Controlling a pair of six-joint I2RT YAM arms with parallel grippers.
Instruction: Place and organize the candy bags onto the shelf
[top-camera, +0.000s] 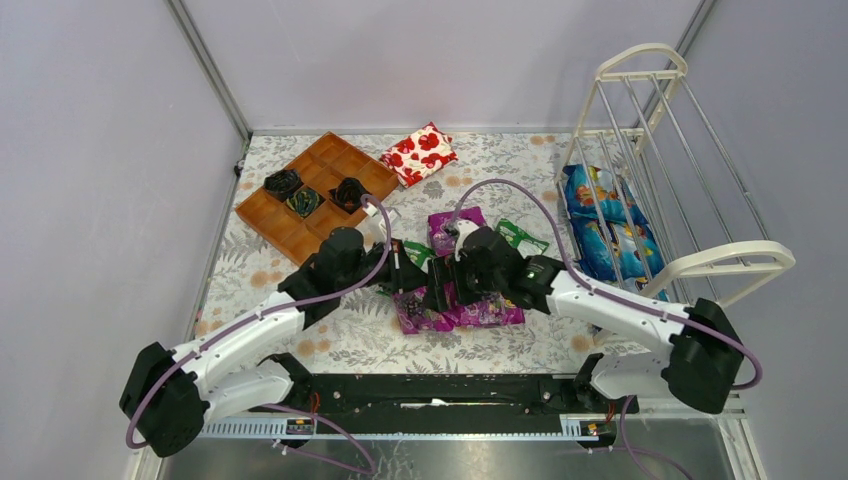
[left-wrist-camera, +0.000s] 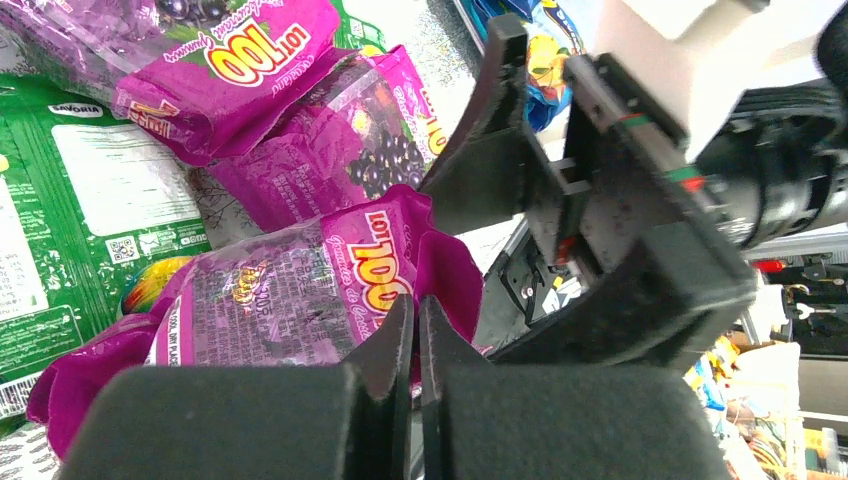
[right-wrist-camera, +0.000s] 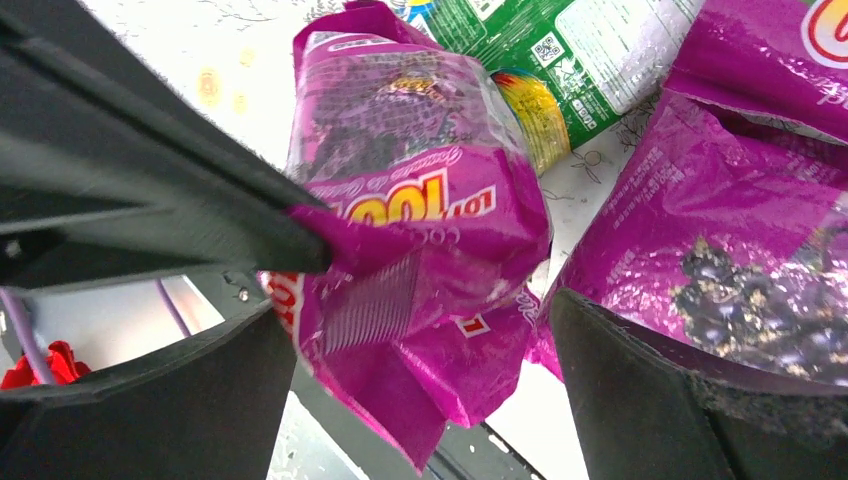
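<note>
Three magenta-purple candy bags and two green-and-white ones lie in a heap mid-table. My left gripper (top-camera: 408, 275) (left-wrist-camera: 418, 305) is shut on the edge of one purple bag (left-wrist-camera: 300, 290) (right-wrist-camera: 420, 200), which is lifted and crumpled. My right gripper (top-camera: 437, 292) (right-wrist-camera: 420, 320) is open, with a finger on each side of that bag's lower end. A second purple bag (right-wrist-camera: 740, 230) (top-camera: 490, 310) lies by the right finger. A third purple bag (top-camera: 455, 230) (left-wrist-camera: 250, 60) lies behind. A green bag (top-camera: 522, 236) (left-wrist-camera: 90, 180) lies beside them. The white wire shelf (top-camera: 640, 130) stands at the right.
Blue bags (top-camera: 600, 225) lie on the shelf's lowest tier. A brown compartment tray (top-camera: 300, 200) with dark wrapped items sits at the back left. A red-and-white flowered packet (top-camera: 420, 153) lies to the right of it. The two grippers are very close together.
</note>
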